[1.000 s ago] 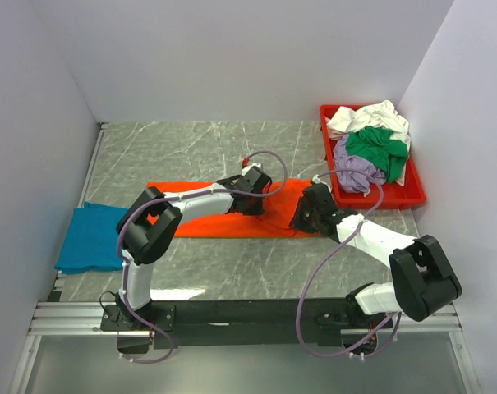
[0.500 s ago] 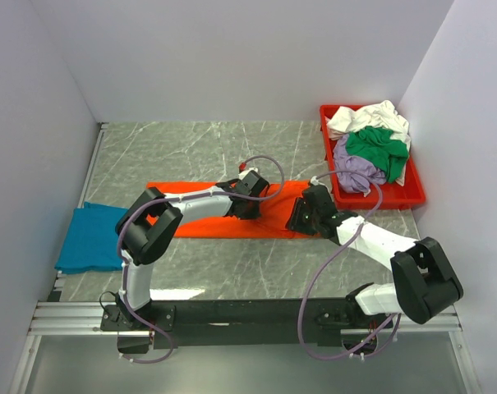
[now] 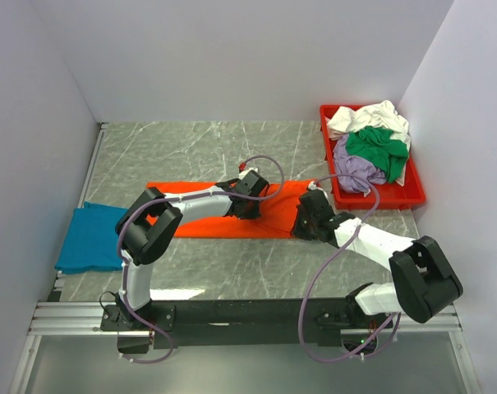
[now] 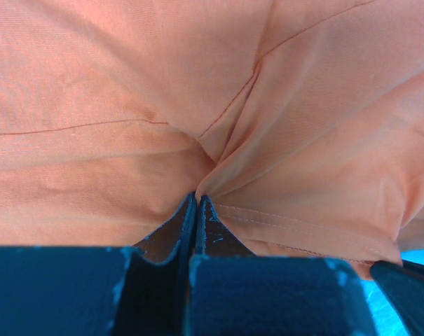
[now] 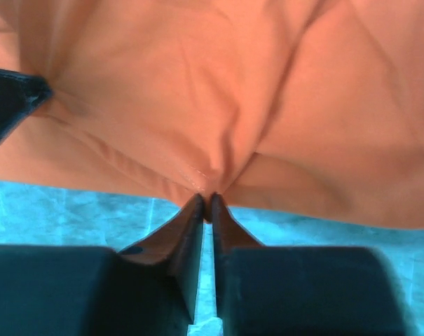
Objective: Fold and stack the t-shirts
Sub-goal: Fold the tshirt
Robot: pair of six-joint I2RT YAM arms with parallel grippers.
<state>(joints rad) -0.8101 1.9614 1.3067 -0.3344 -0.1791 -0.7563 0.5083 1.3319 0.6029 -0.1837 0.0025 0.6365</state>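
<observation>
My left gripper (image 4: 197, 199) and right gripper (image 5: 206, 198) are each clamped on the orange t-shirt (image 3: 223, 227), which lies left of the red tray (image 3: 396, 199).

White walls (image 3: 232, 57), grey marble table (image 3: 190, 148)

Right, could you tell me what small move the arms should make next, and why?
Probably lift both grippers slightly together. The left gripper and right gripper each have jaws shut on a puckered edge of the orange t-shirt, which lies flat, so raising it frees cloth for folding.
</observation>
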